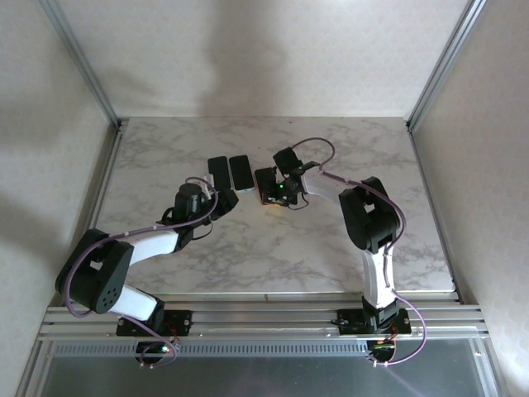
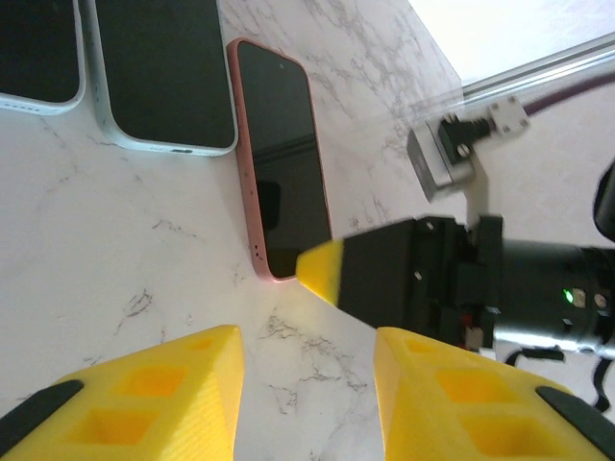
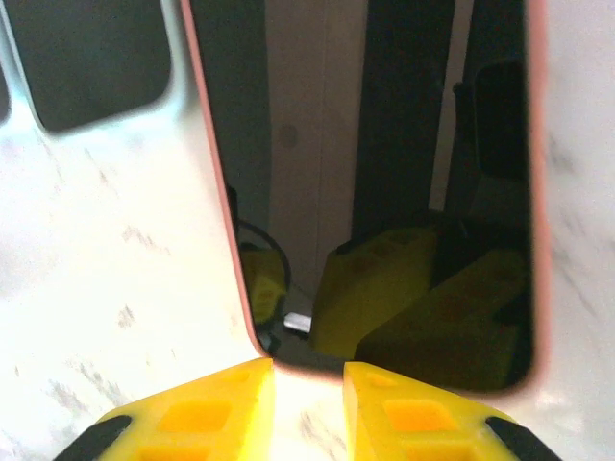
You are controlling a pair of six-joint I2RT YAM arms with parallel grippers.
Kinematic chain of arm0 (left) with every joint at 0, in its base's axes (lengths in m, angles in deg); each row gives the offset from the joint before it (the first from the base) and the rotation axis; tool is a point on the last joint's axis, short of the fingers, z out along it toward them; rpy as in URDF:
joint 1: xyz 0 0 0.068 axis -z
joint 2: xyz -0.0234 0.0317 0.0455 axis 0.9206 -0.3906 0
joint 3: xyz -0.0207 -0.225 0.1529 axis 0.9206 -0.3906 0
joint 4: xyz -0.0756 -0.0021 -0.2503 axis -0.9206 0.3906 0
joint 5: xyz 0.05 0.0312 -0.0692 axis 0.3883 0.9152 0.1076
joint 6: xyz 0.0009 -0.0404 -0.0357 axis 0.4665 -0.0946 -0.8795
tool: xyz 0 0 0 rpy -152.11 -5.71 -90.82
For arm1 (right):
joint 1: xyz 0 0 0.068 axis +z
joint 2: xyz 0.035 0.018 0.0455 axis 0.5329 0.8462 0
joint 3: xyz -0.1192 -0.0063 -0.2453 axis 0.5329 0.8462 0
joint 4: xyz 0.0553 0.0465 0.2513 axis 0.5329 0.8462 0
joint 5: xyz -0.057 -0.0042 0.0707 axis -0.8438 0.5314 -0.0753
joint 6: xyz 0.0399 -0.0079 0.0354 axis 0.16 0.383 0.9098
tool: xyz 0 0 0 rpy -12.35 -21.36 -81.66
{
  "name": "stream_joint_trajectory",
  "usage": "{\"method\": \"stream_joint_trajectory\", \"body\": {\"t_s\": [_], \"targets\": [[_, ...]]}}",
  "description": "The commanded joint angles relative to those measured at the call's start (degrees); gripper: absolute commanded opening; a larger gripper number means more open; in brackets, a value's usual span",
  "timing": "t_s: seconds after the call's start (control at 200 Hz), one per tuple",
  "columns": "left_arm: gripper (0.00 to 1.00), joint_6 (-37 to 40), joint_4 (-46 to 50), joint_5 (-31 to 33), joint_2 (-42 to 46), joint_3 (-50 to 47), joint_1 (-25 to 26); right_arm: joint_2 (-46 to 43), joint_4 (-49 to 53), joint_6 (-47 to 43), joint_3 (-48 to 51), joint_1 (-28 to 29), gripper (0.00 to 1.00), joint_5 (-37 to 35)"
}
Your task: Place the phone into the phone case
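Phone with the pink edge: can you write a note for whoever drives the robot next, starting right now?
Left gripper: open, empty, over the table just short of the pink-edged phone.
Right gripper: nearly closed, tips at that phone's near end. I cannot tell if it grips.
Things: the phone lies flat, screen up. Beside it is the first blue-edged piece, then the second blue-edged piece. I cannot tell which is the case.
Done: the phone is in neither blue piece.
Left: fit the phone into the case.
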Motion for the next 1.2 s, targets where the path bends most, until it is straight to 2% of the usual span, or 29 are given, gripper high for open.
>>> {"method": "stream_joint_trajectory", "body": {"t_s": [0.0,0.135,0.275,0.731,1.192], "targets": [[0.4,0.54,-1.11,0.06,0.95,-0.95,-0.49,-5.66,-1.25,1.76,5.21,-0.21,0.26,1.02],[0.4,0.43,-1.56,-0.03,0.78,-1.45,-0.49,-7.72,-2.37,2.48,9.45,0.65,0.26,1.13],[0.4,0.55,-1.56,-0.25,0.61,-1.58,-0.49,-5.48,-2.73,2.77,8.76,0.87,0.26,1.48],[0.4,1.5,-0.51,-0.6,0.43,-1.09,-1.0,5.79,0.01,1.04,-5.3,-1.03,0.25,0.7],[0.4,1.74,-0.68,-0.92,-0.41,-1.41,-1.87,13.2,3.64,-0.53,-16.8,-2.83,0.24,1.1]]}}
